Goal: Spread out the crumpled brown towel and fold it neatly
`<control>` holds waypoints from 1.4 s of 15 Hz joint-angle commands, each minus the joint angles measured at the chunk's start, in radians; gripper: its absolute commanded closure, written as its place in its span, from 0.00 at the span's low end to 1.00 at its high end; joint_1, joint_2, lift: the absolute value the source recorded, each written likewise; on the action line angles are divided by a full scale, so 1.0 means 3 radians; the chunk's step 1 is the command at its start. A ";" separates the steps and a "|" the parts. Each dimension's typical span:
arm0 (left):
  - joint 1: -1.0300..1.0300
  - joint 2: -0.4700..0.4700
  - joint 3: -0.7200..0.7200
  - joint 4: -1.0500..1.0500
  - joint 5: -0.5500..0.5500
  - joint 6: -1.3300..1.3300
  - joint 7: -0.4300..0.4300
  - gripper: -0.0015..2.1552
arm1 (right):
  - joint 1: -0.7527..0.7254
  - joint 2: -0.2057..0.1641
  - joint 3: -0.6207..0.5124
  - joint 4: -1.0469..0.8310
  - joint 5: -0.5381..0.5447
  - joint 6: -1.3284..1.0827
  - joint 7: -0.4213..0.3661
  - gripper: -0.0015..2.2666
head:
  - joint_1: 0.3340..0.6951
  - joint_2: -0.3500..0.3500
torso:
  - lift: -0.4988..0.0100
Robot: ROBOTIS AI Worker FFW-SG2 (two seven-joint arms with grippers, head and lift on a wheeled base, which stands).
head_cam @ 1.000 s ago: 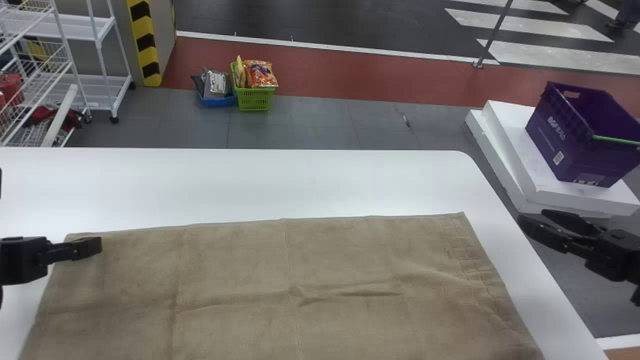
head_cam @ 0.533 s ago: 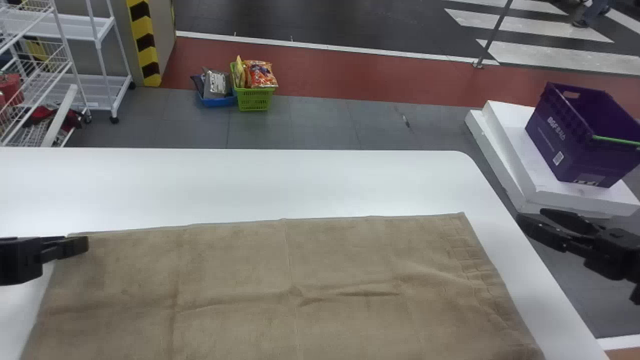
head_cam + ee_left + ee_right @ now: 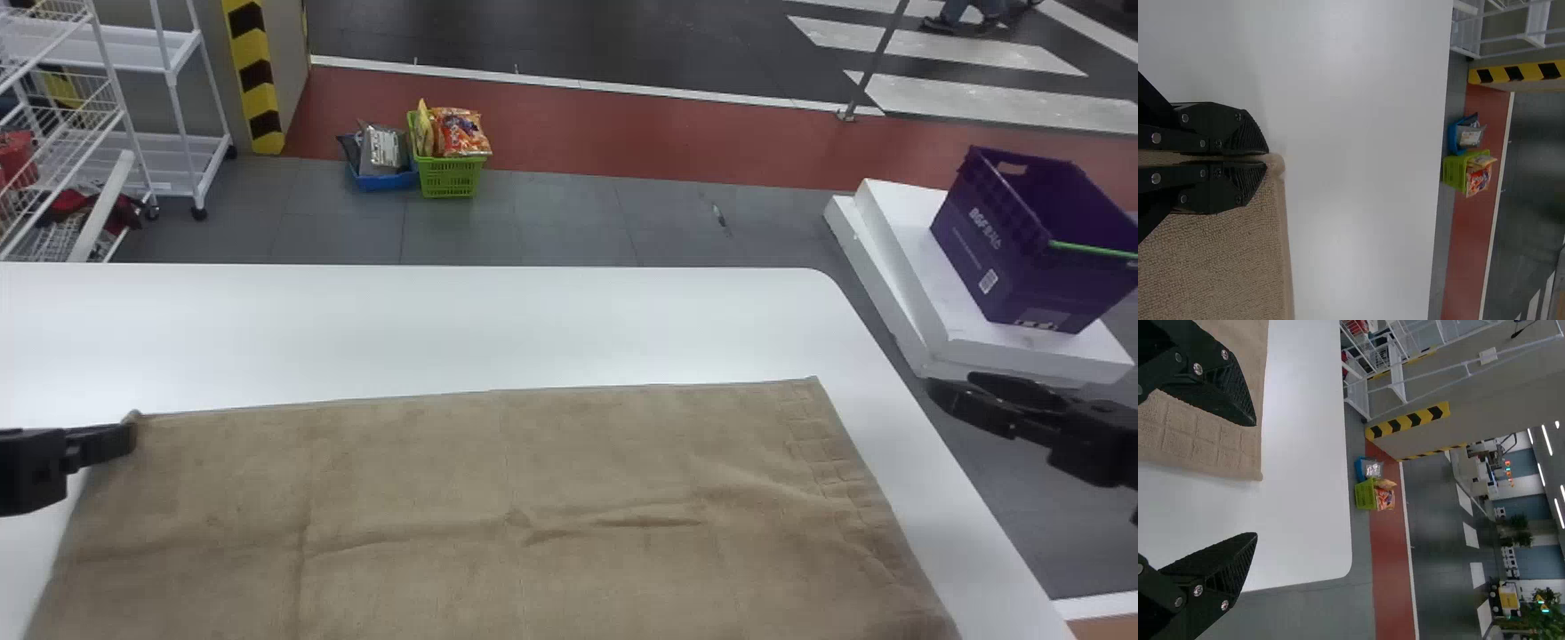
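The brown towel lies spread out on the white table, with a few creases across its middle. At its far left corner is my left gripper; the left wrist view shows this gripper closed on the towel's corner, a bit of cloth poking out past the tips. My right gripper stays parked beyond the table's right edge, away from the towel. In the right wrist view the right gripper has its fingers wide apart, with the towel's far right corner lying lower down behind them.
The white table has its rounded far right corner beyond the towel. A purple crate stands on white blocks at the right. Green and blue baskets sit on the floor, near a white wire rack at the left.
My left gripper has moved left to the towel's corner and shut on it, and the corner is now slightly bunched. The right gripper has barely shifted.
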 commanded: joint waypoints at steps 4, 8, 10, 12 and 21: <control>0.0031 -0.0026 -0.0050 -0.0074 -0.0005 0.0036 0.0005 0.50 | -0.0475 -0.0261 0.0358 0.0393 0.0372 0.0367 0.0208 0.14 | 1.00 0.18 | 0.73; 0.0061 -0.0036 -0.0116 -0.0115 -0.0010 0.0056 0.0020 0.50 | -0.0920 -0.0429 0.0818 0.0874 0.0725 0.0756 0.0485 0.26 | 1.00 0.21 | 0.73; 0.0061 -0.0036 -0.0126 -0.0120 -0.0010 0.0046 0.0020 0.50 | -0.1006 -0.0429 0.0987 0.1022 0.0899 0.0837 0.0485 0.29 | 1.00 0.22 | 0.73; 0.0061 -0.0026 -0.0121 -0.0115 -0.0015 0.0056 0.0015 0.50 | -0.1185 -0.0435 0.1109 0.1293 0.1068 0.0899 0.0469 0.29 | 1.00 0.22 | 0.73; 0.0082 -0.0015 -0.0137 -0.0125 -0.0020 0.0046 0.0020 0.50 | -0.1901 -0.0486 0.1769 0.2254 0.1477 0.0899 0.0203 0.17 | 1.00 0.22 | 0.73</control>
